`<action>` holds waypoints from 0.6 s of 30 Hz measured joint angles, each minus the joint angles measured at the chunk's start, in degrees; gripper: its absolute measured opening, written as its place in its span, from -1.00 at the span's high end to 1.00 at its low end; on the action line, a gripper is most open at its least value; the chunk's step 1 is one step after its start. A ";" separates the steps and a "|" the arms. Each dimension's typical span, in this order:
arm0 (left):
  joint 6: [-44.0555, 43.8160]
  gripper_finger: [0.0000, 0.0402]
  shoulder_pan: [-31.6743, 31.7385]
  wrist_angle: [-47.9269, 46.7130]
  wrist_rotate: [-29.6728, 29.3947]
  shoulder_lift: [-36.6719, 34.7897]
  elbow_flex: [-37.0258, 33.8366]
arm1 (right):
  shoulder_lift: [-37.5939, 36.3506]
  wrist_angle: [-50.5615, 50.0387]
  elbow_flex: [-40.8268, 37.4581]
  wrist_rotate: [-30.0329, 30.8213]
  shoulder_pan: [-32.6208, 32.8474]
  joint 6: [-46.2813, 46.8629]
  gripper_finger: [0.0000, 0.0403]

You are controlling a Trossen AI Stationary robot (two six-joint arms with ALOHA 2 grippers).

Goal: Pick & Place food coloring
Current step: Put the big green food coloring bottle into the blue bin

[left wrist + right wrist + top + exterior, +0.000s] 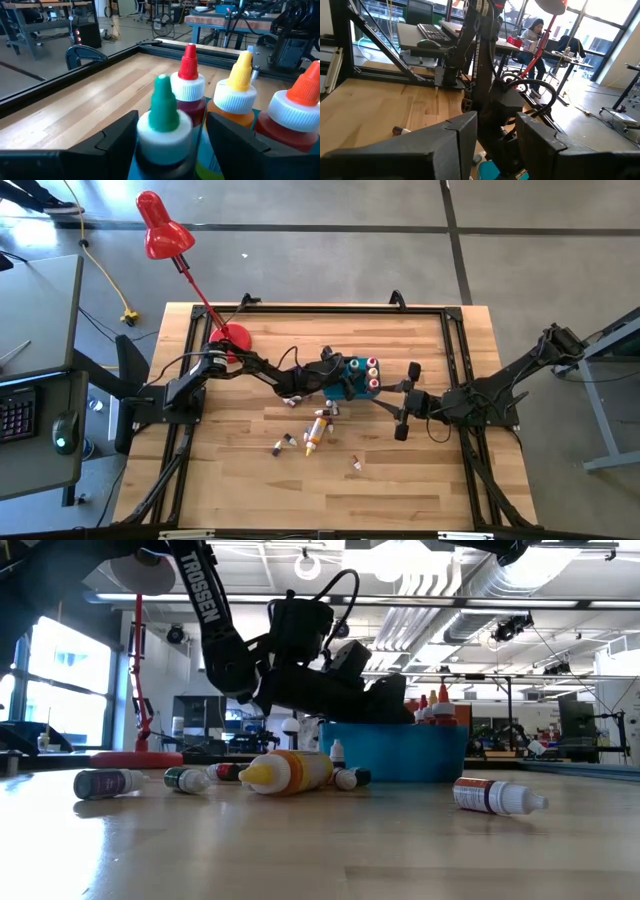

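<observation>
High view: the left gripper (340, 380) is seen over the blue bin (352, 377) at centre; loose bottles (315, 430) lie just below.
Low view: a yellow bottle (290, 772) lies mid-frame, judged light, smooth, prone to roll.
Left wrist view: fingers (117, 137) are part open beside a green-tipped bottle (162, 125), unclamped; the body below the cap is the judged hold.
Right wrist view: the right gripper (495, 140) is parted, empty.

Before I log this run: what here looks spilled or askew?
Several small food coloring bottles lie on their sides on the wooden table, among them a yellow-orange bottle and a white-capped one, all outside the blue plastic bin. No liquid has spilled. Bottles inside the bin stand upright.
</observation>
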 joint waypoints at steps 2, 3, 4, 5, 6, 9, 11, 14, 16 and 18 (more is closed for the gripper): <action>-0.02 -0.15 0.00 -0.27 0.00 -0.24 0.00 | 0.00 0.00 0.00 0.00 0.00 0.00 0.36; -0.03 -0.15 0.00 -0.42 0.00 -0.49 0.00 | 0.00 -0.02 0.00 0.00 0.00 0.00 0.36; -0.02 -0.15 0.00 -0.01 -0.01 -0.60 0.02 | 0.00 -0.01 -0.01 0.00 0.00 0.00 0.36; 0.03 -0.15 0.00 0.12 -0.02 -0.81 0.02 | 0.00 0.00 -0.01 0.00 0.00 0.00 0.36; 0.17 -0.15 0.00 -0.62 0.00 -1.38 -0.01 | 0.00 0.00 -0.01 -0.01 0.00 0.00 0.36; 0.26 -0.15 0.00 -1.81 -0.08 -3.10 -0.03 | 0.00 -0.02 -0.02 -0.02 0.00 0.00 0.36; 0.38 -0.15 0.00 -5.54 -0.09 -4.64 -0.04 | 0.00 -0.02 -0.02 -0.36 0.00 0.00 0.36; 0.35 -0.16 0.00 -9.58 0.05 -6.57 -0.04 | 0.00 -0.02 -0.02 -0.43 0.00 -0.02 0.36; -0.04 -0.16 0.00 -12.22 0.07 -7.97 -0.04 | 0.00 -0.02 -0.02 -0.42 0.00 -0.17 0.36; -0.33 -0.16 -0.02 -13.24 0.08 -8.24 0.02 | 0.00 -0.02 -0.02 -0.42 0.00 -0.65 0.36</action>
